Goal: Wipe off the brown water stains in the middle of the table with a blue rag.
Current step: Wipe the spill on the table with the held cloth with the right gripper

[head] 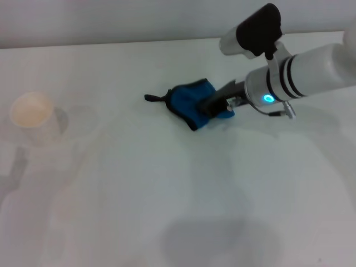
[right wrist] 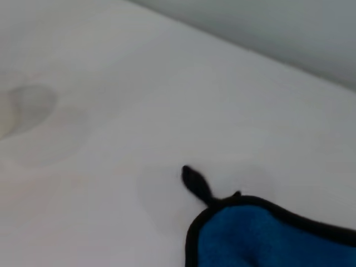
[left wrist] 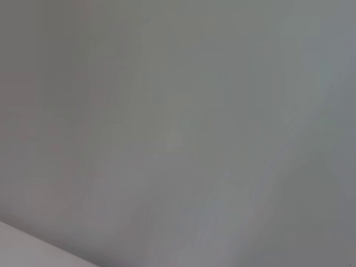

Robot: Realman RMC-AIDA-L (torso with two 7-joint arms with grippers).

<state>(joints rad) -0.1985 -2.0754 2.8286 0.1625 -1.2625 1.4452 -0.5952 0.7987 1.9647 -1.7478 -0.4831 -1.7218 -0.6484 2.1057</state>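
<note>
Head view first: we record the right gripper (head: 218, 105) reaching in from the right side, its dark jaws down on the blue rag (head: 192, 101), which lies bunched on the white tabletop (head: 167, 183) toward the far middle, black loop pointing to the robot's left. The jaws appear pressed into the cloth's right portion, but we cannot tell whether they are pinching it or merely resting on it. We find no distinct brown water stains here; only a very faint warm tint shows on the surface at the left, near a paper cup (head: 32, 114) standing well apart from the rag. The left gripper does not appear. Left wrist view: a plain grey surface only, with no gripper and no task item, so we take that arm as parked. Right wrist view: the rag (right wrist: 267, 236) shows a soft, napped blue face with black edge trim, its loop (right wrist: 196, 183) lying flat on the tabletop (right wrist: 167, 83); the arm's own jaws are not shown. Our assessment: the cloth is light, limp and compressible, not fragile, and likely to slide easily on this smooth, slightly glossy surface. We judge the bunched middle the sound place to take hold, since the loop or trim would let it trail and unfold during wiping.
</note>
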